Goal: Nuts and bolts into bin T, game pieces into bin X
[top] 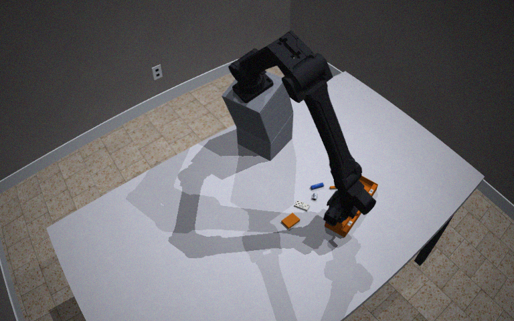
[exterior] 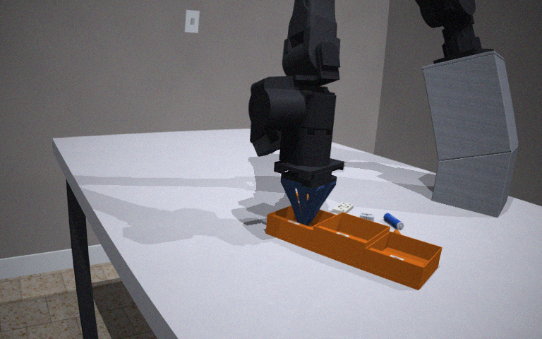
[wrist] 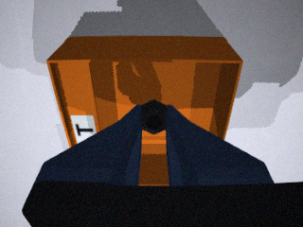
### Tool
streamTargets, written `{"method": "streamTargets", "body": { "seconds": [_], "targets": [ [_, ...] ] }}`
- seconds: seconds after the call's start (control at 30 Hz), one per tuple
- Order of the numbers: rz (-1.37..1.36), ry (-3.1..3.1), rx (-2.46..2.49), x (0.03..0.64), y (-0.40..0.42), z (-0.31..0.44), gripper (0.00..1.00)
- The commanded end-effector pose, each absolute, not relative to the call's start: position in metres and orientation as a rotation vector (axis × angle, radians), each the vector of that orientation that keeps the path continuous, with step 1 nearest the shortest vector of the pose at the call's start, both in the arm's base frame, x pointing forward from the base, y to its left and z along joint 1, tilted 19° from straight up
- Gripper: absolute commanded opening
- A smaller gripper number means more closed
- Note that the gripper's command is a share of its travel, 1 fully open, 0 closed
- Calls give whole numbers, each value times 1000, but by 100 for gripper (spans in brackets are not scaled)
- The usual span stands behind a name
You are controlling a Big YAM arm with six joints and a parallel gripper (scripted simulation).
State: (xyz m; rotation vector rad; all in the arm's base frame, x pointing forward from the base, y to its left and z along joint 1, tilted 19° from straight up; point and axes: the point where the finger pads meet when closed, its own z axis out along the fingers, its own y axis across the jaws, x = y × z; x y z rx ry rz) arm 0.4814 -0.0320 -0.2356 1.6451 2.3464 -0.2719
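Observation:
An orange tray of three bins [exterior: 353, 244] lies on the white table. Its end bin [wrist: 144, 89] bears a T label [wrist: 83, 128]. My gripper [exterior: 304, 219] points straight down with its blue fingertips inside the T bin. It is shut on a small dark round fastener [wrist: 153, 116], a nut or a bolt seen end on. A white domino [top: 301, 205] lies on the table beside the tray and also shows in the exterior view [exterior: 342, 207]. The other bins' labels are too small to read.
A blue battery [top: 316, 185], a small grey-white piece [top: 314, 196], a tiny orange piece [top: 332, 187] and a flat orange block [top: 290, 220] lie near the tray. The grey arm pedestal [top: 261, 121] stands at the back.

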Motion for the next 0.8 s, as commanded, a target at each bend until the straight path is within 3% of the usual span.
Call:
{"method": "streamTargets", "body": {
  "seconds": [0.0,0.07,0.1,0.77],
  "targets": [
    [-232,2329,1619,495,-26,-224,10],
    [-235,2331,1619,491,-25,-225,10],
    [-247,2332,1631,491,-29,-228,29],
    [-229,2330,1616,491,-21,-223,29]
  ]
}}
